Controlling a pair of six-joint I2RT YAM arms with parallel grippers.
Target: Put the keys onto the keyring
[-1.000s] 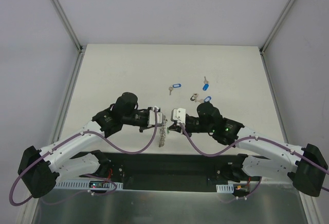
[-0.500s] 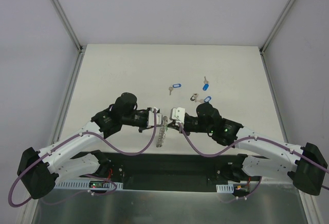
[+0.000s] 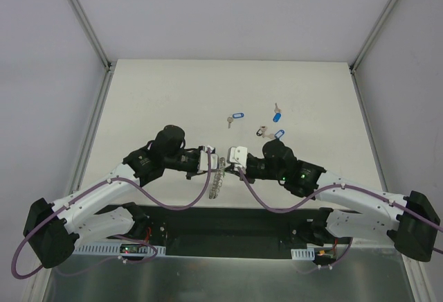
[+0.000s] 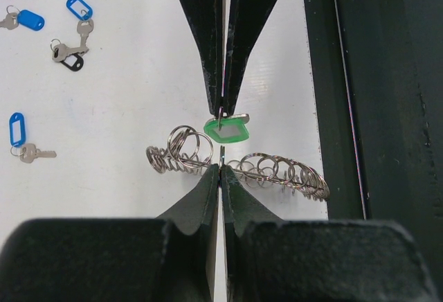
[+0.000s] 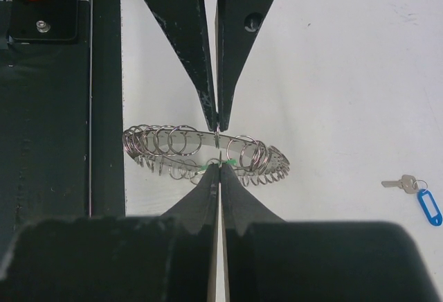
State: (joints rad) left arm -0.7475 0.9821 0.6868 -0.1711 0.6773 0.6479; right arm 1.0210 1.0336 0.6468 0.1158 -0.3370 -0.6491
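Three blue-tagged keys (image 3: 237,117) lie apart on the tabletop (image 3: 173,94). Left claw (image 4: 220,167) pinches the keyring (image 4: 277,174); right claw (image 5: 219,165) clamps the green-tagged key (image 4: 227,128).

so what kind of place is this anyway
Probably a robot lab test cell: a white table boxed in by plain white panels, with two arms bolted at its near edge.

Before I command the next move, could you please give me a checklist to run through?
1. Left gripper jaws shut on the keyring: ok.
2. Right gripper jaws shut on the green-tagged key: ok.
3. Green-tagged key threaded onto the keyring: cannot tell.
4. Three blue-tagged keys lying on the table, apart from both grippers: ok.
5. Keyring lifted off the table: ok.
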